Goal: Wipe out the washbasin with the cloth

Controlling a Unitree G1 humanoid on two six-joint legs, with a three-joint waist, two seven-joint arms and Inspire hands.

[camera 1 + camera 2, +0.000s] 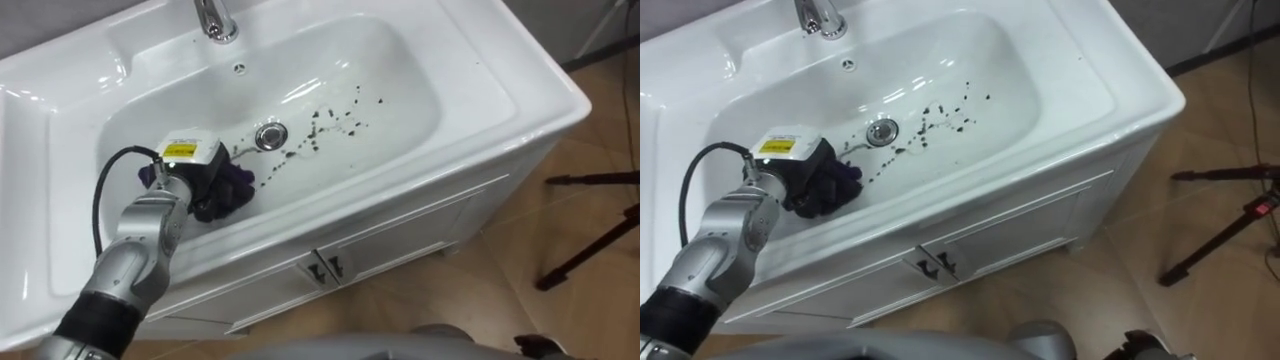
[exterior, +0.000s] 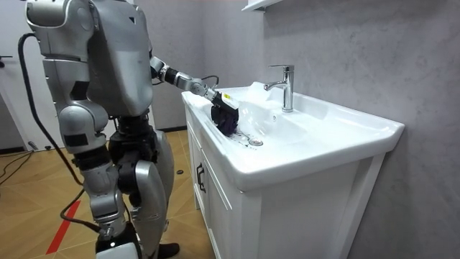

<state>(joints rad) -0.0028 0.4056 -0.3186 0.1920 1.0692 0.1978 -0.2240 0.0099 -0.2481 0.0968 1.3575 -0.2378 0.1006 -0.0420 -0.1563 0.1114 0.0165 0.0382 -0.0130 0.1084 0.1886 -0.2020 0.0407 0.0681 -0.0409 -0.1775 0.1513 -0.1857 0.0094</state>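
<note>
Basin (image 1: 440, 110): white, glossy; dark specks (image 1: 335, 118) scattered beside the chrome drain (image 1: 270, 134). Cloth (image 1: 232, 186): dark purple, bunched, on the basin floor (left of the drain), fingers of left hand (image 1: 190, 165) curled round it.

Left arm (image 1: 140, 250), silver-jointed with a black cuff near the elbow, was extended forward and downward from the shoulder, with the wrist angled down. The black left hand (image 1: 200, 172) was lowered at its end, back uppermost. The right arm (image 2: 97, 173) hung beside the upright torso.
</note>
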